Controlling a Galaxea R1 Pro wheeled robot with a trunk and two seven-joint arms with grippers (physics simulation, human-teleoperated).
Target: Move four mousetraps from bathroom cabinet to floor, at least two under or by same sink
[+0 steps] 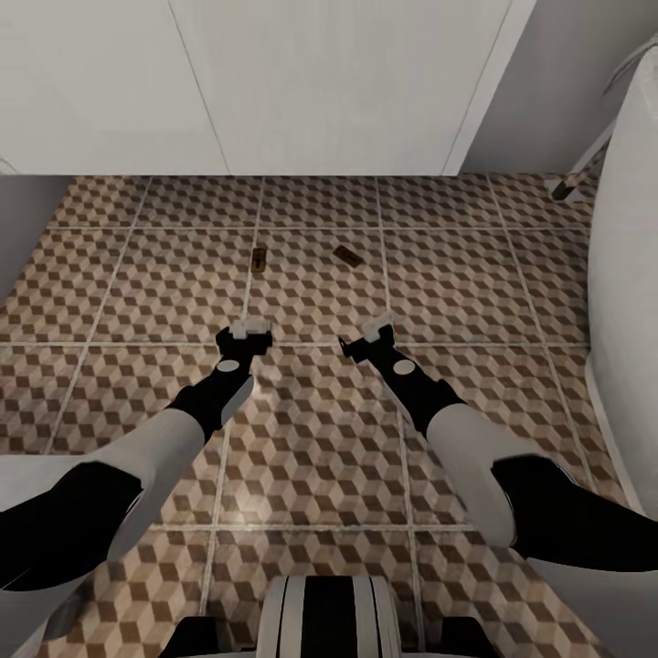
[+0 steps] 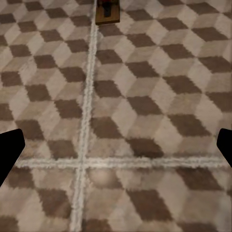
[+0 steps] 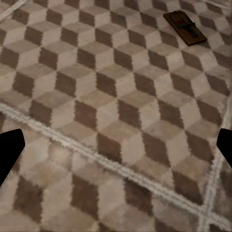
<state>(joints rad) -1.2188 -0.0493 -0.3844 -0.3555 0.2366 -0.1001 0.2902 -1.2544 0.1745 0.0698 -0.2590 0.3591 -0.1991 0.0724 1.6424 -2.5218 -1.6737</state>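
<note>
Two arms reach out below me over the bathroom floor (image 1: 457, 274), its large tiles printed with brown, beige and white cubes and split by pale grout. My left gripper (image 1: 245, 330) hovers with its fingers spread and nothing between them; in the left wrist view the dark fingertips (image 2: 9, 152) sit at opposite edges with bare tile between. My right gripper (image 1: 367, 334) is likewise spread wide and empty, its fingertips (image 3: 9, 153) far apart in the right wrist view.

Beyond the grippers I count two mousetraps lying flat on the tiles, well apart from each other: one (image 1: 260, 258) ahead of the left gripper, right beside a grout line, and another (image 1: 348, 257) ahead of the right gripper. No writing on either is readable. Farther still, white panels (image 1: 320, 82) rise from the floor's far edge.
</note>
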